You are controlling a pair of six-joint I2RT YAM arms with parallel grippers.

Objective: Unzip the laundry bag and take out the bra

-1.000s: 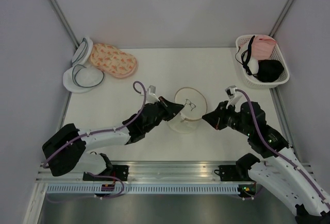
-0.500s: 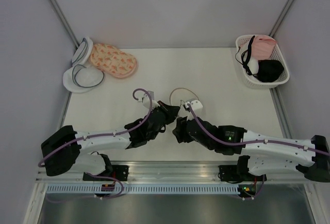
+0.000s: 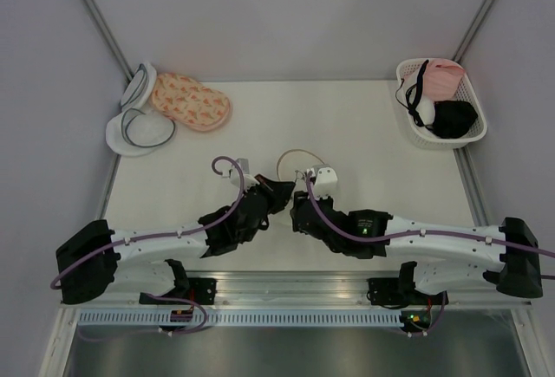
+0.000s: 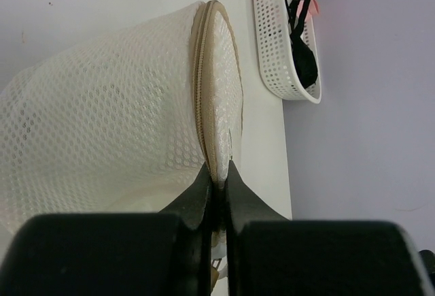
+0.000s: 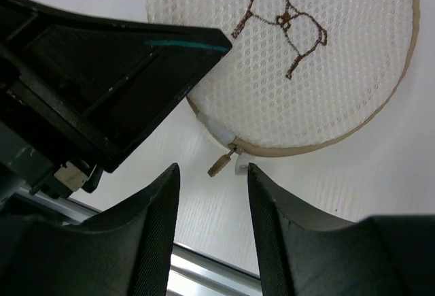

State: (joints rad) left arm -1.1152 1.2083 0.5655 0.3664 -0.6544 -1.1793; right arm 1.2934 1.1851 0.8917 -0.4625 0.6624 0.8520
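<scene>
Showing the unzipping step at its approach stage: the zip looked closed along the part of the rim that could be seen. Nearest the arm bases, the right pincer point(image 5: 213, 173) stood open, its two fingers on either side of the small zip pull point(image 5: 219, 165) and gripping nothing. Just beside it, the left pincer point(image 4: 217, 184) was closed tight on the tan rim of the laundry bag point(image 4: 102, 119), pinning it. The bag lay at the middle of the surface point(image 3: 364, 126), between the two pincers and, from above, largely hidden beneath the right wrist. Being round, it had no marked long axis. The face stitched with a brown bra outline was turned up toward the right wrist, and the pull hung from the near edge of the rim, pointing toward the arm bases. The bra could not be made out through the mesh and was judged to lie inside. The next move would call for closing the right pincer on the pull and drawing it along the rim while the left held firm. Farther back lay the pink flowered pouch point(image 3: 191, 101) at far left and the white basket point(image 3: 438, 104) at far right.
</scene>
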